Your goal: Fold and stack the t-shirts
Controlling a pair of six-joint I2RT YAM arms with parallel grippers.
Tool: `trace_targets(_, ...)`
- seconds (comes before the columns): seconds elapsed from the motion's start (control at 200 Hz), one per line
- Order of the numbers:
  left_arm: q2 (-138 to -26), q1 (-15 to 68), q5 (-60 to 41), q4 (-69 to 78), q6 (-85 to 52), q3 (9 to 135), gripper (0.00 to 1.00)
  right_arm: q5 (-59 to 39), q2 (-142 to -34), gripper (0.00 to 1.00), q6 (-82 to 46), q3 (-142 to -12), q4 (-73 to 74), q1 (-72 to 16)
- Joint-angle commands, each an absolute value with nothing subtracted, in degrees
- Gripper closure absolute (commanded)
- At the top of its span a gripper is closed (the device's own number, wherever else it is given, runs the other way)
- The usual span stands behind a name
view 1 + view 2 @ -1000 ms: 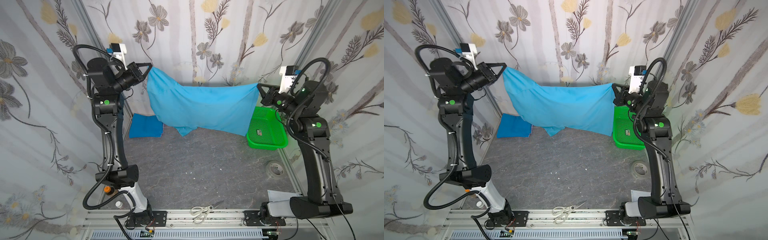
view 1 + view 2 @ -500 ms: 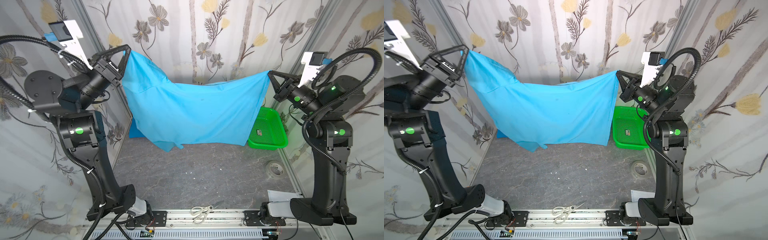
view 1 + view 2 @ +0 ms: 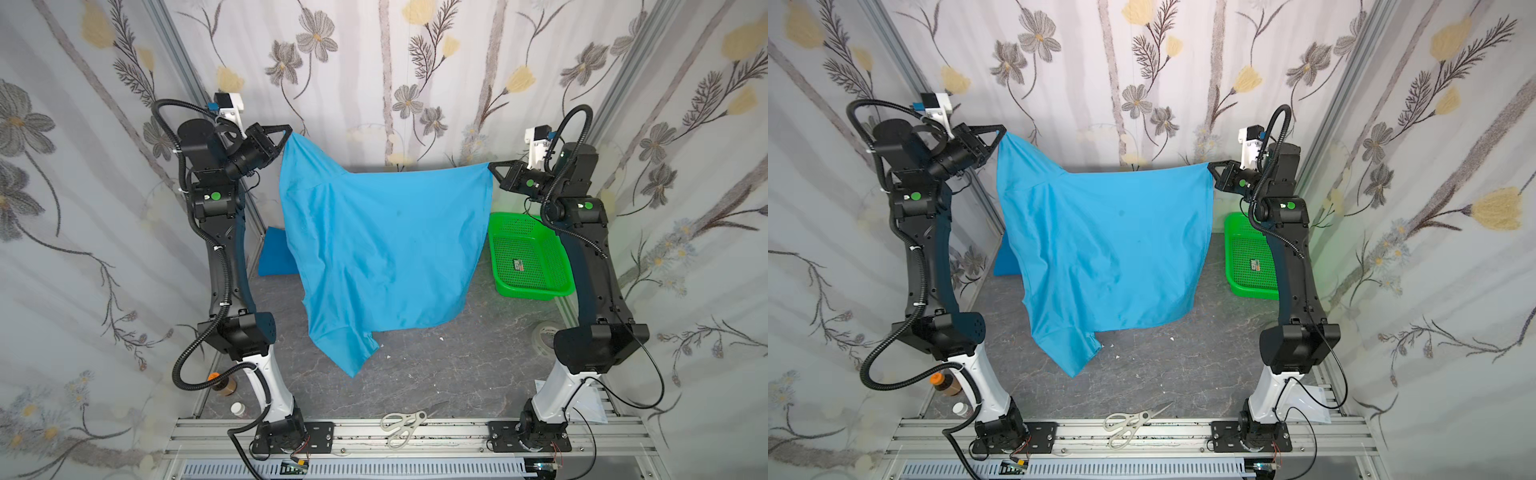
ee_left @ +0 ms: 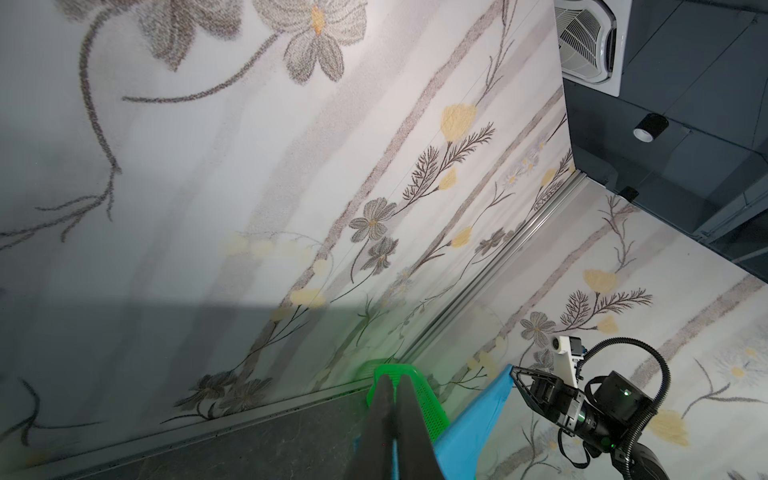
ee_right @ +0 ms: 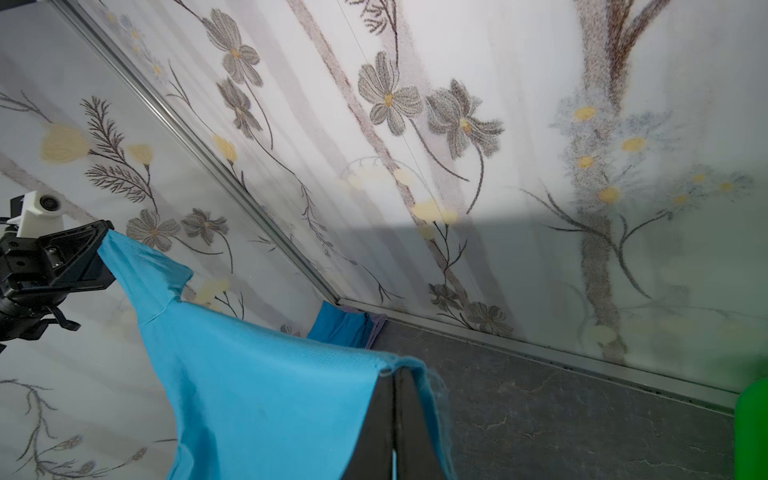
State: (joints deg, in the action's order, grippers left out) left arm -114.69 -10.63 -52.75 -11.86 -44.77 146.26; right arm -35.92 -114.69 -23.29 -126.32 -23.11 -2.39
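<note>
A light sky-blue t-shirt (image 3: 382,245) (image 3: 1104,245) hangs spread in the air between my two grippers in both top views. My left gripper (image 3: 286,132) (image 3: 1001,133) is shut on its upper left corner, held higher. My right gripper (image 3: 490,165) (image 3: 1209,165) is shut on its upper right corner. A sleeve (image 3: 349,349) droops lowest; I cannot tell whether it touches the table. In the wrist views the left gripper (image 4: 392,380) and right gripper (image 5: 395,372) pinch blue cloth (image 5: 270,395). A folded royal blue t-shirt (image 3: 274,253) (image 5: 340,328) lies at the back left, half hidden.
A green perforated basket (image 3: 528,257) (image 3: 1250,257) stands at the back right by the right arm. Scissors (image 3: 403,426) lie on the front rail. A tape roll (image 3: 544,334) sits near the right arm's base, small bottles (image 3: 224,384) near the left base. Flowered walls close three sides.
Both arms lifted the shirt high half a second ago and have since come down and back. The shirt now hangs longer, its drooping sleeve farther toward the front.
</note>
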Motion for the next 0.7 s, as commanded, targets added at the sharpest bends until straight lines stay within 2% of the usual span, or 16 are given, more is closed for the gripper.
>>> trace_targets(0.0, -115.8, -9.6, -53.5, -9.9, -43.9, 148.0, 1.0, -36.6, -116.9, 1.0, -22.5, -130.3, -23.8, -2.4)
trace_targets(0.205, -113.3, -7.6, -54.9, -10.1, -42.6, 148.4, 1.0, -37.0, -113.4, 1.0, -20.7, -132.2, -23.9, -2.4)
trace_targets(0.39, -103.0, -6.2, -54.7, -9.8, -39.4, 141.8, 1.0, -36.1, -107.0, 1.0, -16.8, -128.9, -27.7, -2.8)
trace_targets(0.45, -96.2, -5.4, -54.0, -6.5, -38.1, 133.0, 1.0, -34.8, -101.5, 1.0, -15.8, -120.7, -25.3, -3.4)
trace_targets(0.525, -86.5, -4.1, -52.3, -6.0, -34.0, 119.7, 1.0, -33.9, -92.3, 1.0, -17.6, -103.2, -16.0, -3.7)
trace_targets(0.694, -66.2, -3.1, -47.0, -2.8, -30.7, 81.5, 1.0, -31.9, -75.1, 1.0, -20.5, -72.4, -7.6, -4.4)
